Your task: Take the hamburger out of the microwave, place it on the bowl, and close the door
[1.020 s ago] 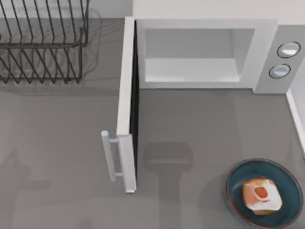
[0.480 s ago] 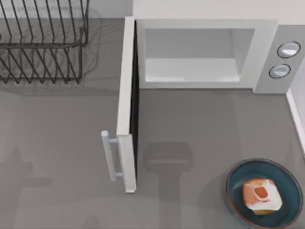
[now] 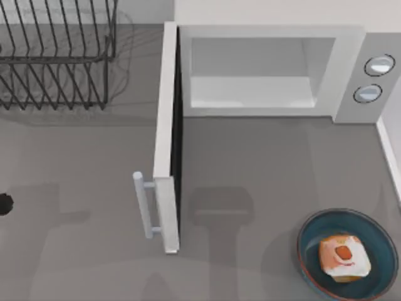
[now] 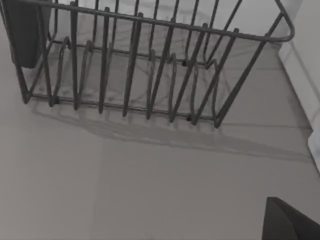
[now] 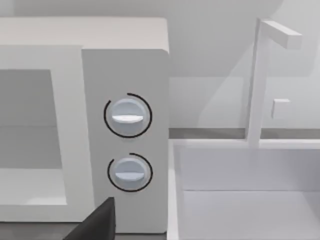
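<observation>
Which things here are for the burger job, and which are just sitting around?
For the job:
hamburger, already in the bowl
bowl
microwave
door, still open

Just sitting around:
wire rack
white sink beside the microwave

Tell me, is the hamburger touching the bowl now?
Touching. The top view shows the hamburger resting inside the bowl, with no gap between them.
</observation>
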### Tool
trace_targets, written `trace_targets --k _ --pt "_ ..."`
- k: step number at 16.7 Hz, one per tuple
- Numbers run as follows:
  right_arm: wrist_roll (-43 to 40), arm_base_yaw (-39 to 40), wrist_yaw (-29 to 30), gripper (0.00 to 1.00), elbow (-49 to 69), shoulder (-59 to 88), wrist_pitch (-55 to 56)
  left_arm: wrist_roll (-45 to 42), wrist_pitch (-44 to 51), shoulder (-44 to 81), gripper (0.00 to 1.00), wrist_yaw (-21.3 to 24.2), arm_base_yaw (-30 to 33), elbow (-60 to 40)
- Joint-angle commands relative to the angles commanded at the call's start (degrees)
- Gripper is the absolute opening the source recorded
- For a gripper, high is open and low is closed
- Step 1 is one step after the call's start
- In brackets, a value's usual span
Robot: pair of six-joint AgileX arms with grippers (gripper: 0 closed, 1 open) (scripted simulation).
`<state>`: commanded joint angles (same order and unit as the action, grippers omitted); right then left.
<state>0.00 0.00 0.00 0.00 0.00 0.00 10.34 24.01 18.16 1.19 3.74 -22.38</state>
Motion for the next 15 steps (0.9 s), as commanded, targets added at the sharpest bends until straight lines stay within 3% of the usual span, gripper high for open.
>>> trace_targets --k 9,12,15 --pt "0.0 0.0 0.0 1.0 0.0 0.0 0.0 12.1 7.8 39.3 0.0 -20.4 26.1 -19.9" --pt "0.0 0.0 0.0 1.0 0.0 0.0 0.0 13.7 8.5 43.7 0.0 -23.4 29.7 -22.3" --pt "0.0 0.0 0.0 1.0 0.0 0.0 0.0 13.7 8.5 44.0 0.0 -23.5 30.0 -22.5"
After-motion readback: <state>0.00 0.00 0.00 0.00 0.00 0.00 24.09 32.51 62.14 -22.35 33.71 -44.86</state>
